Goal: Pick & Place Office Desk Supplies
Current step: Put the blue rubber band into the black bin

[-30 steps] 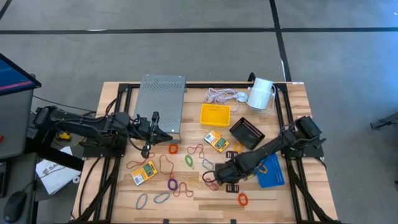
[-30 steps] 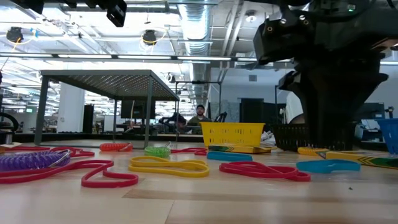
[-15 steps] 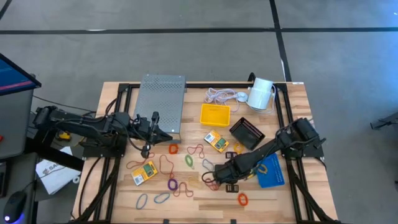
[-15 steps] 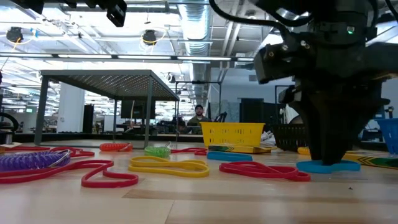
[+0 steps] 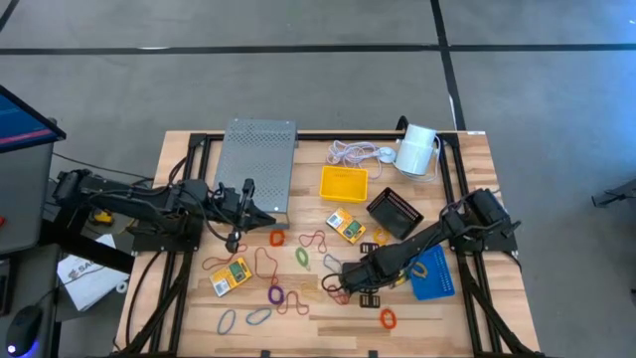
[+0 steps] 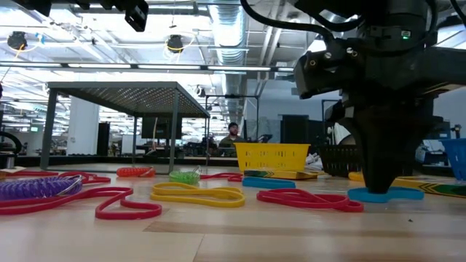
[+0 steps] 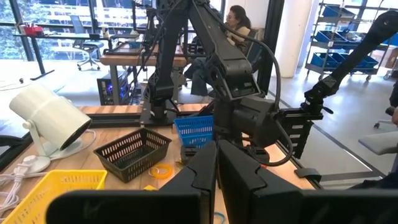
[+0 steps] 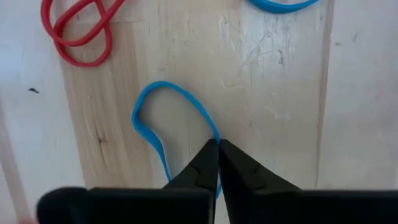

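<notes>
Pick step: your right end effector (image 8: 217, 149), lower centre of frame, has pinched shut on the blue rubber band (image 8: 163, 115). Next, lift clear toward a tray.

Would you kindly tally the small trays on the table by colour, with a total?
Yellow tray: 1
Black tray: 1
Blue tray: 1
Total: 3
</notes>
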`<state>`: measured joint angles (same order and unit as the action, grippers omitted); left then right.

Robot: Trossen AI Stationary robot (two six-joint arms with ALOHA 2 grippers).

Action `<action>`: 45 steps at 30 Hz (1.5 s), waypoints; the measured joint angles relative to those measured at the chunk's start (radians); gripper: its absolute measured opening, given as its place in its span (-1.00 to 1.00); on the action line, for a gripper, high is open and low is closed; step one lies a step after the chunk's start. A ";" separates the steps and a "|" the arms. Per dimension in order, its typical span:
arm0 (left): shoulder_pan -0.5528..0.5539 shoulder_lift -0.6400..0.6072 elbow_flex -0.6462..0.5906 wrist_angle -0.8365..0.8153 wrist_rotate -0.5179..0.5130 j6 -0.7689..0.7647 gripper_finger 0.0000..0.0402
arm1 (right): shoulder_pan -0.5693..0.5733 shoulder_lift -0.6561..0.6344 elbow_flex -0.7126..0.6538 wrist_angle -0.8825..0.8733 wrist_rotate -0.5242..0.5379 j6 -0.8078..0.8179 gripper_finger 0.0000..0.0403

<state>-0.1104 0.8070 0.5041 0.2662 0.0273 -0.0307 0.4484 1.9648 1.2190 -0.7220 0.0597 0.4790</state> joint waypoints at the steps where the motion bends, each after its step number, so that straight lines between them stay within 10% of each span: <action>1: 0.000 0.000 0.000 0.000 0.000 0.000 -0.94 | -0.003 0.000 0.000 -0.003 0.000 0.009 -0.95; 19: 0.000 0.000 0.000 0.000 0.000 0.000 -0.94 | -0.035 -0.135 -0.006 -0.051 -0.037 0.031 -1.00; 45: 0.000 0.000 0.000 -0.004 0.000 0.000 -0.94 | -0.214 -0.746 -0.081 -0.243 0.080 0.045 -1.00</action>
<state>-0.1103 0.8070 0.5041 0.2619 0.0271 -0.0309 0.2349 1.2192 1.1380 -0.9653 0.1398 0.5239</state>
